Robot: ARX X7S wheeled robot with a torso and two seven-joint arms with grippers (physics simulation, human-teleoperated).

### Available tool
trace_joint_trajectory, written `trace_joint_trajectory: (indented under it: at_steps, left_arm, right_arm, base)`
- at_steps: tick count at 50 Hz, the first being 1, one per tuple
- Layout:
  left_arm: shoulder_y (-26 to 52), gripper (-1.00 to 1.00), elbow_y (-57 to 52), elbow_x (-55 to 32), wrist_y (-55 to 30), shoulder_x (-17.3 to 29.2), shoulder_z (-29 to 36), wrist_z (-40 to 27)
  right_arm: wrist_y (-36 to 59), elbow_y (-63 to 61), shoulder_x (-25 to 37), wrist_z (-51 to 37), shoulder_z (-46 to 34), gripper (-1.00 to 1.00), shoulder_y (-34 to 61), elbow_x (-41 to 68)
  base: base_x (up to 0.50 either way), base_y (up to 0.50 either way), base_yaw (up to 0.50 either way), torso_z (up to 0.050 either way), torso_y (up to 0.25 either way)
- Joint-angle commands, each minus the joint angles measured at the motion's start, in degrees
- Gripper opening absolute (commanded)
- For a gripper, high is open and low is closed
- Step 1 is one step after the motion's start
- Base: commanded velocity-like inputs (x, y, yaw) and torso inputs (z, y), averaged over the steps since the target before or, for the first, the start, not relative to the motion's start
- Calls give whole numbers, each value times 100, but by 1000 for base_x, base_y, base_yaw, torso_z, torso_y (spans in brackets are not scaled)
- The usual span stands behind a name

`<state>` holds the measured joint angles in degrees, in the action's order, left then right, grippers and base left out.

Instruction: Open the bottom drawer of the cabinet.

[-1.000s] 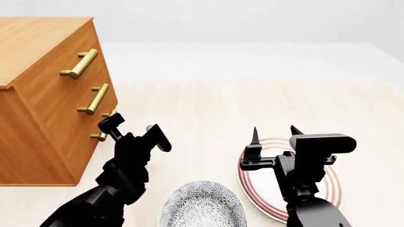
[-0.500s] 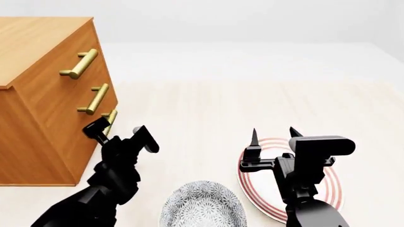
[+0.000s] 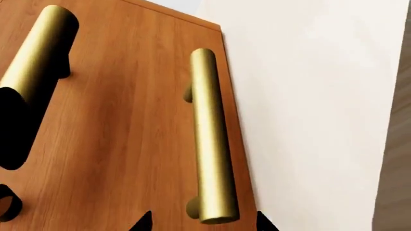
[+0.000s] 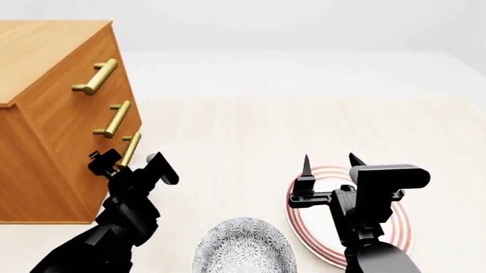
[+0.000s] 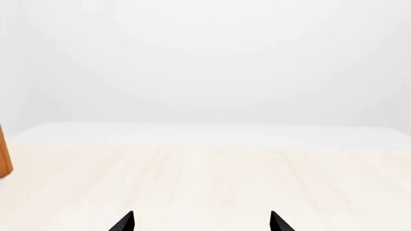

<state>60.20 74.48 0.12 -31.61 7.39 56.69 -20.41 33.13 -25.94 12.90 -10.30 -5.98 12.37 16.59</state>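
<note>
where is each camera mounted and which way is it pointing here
Head view: on the robot's head, looking forward and down at the cabinet, table, both arms, left gripper and right gripper.
Left wrist view: near the left gripper, facing the bottom drawer and its handle close up; only jaw tips show.
Right wrist view: near the right gripper, facing across bare table; jaw tips show.
Shared: head and left wrist views both show the bottom handle.

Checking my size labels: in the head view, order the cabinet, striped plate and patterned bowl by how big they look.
1. cabinet, clearly largest.
2. striped plate and patterned bowl: look alike, both partly hidden or cropped, so unranked.
</note>
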Motion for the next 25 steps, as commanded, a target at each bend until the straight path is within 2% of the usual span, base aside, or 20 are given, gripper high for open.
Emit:
trace_joint_trajectory:
  at_steps: [1,15,25]
  left_arm:
    - [-32,-100,51,-9,55,48,-12,28]
    - [-22,-100,51,10,148,7,72,69]
    - [59,-100,51,77,327,-201,401,130]
  right_arm:
    - [-84,32,16,0,-19,100,-22,34]
    - [-125,36,42,-22,-46,100,-25,70]
    - [-139,23,60,-32,-74,100,-27,103]
  base:
    - [0,0,0,0,0]
    - [1,0,0,0,0]
    - [5,0,-3,0,0]
